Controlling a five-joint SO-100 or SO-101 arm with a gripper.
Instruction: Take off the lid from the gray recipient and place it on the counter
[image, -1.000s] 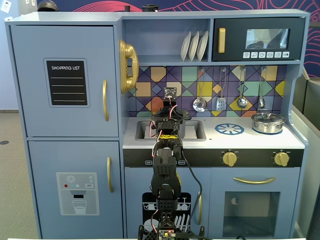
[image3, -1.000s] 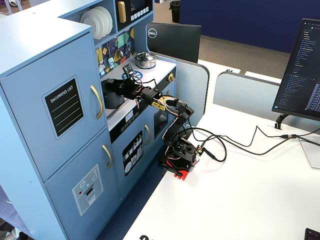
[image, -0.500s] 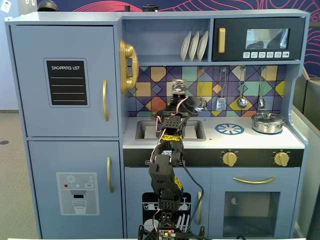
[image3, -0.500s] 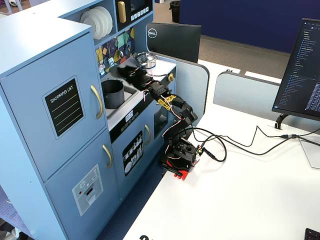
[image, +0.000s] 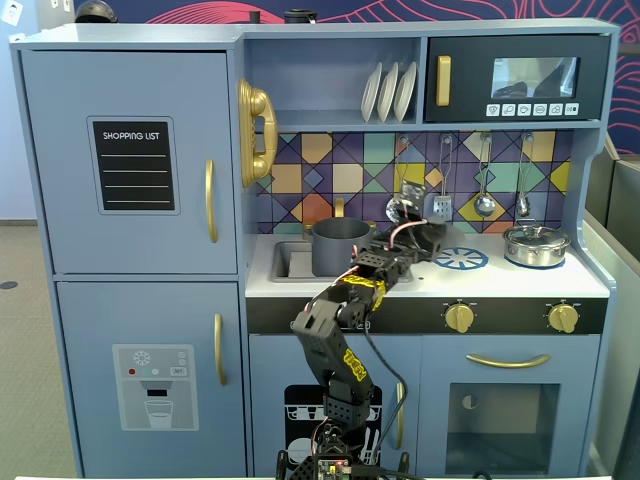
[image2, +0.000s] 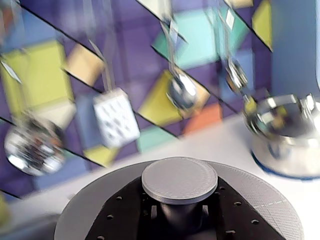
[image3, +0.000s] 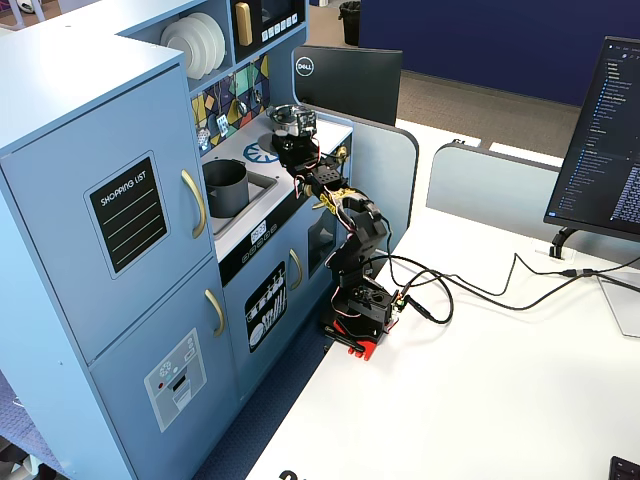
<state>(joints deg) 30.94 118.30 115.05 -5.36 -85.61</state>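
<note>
In the wrist view my gripper (image2: 180, 212) is shut on the stem under the round knob (image2: 180, 179) of the dark gray lid (image2: 270, 202), with a black finger (image2: 125, 217) on each side. The lid hangs above the white counter (image2: 215, 145). In a fixed view the gray recipient (image: 340, 246) stands open by the sink recess, left of my gripper (image: 425, 240). The gripper is over the counter (image: 520, 282), beside the blue burner ring (image: 462, 258). The open pot (image3: 225, 187) and gripper (image3: 292, 152) also show in the other fixed view.
A shiny silver pot with its lid (image: 536, 245) stands on the counter's right end and shows in the wrist view (image2: 287, 135). Utensils (image: 484, 203) hang on the tiled back wall just behind the gripper. A shelf with plates (image: 388, 92) is overhead.
</note>
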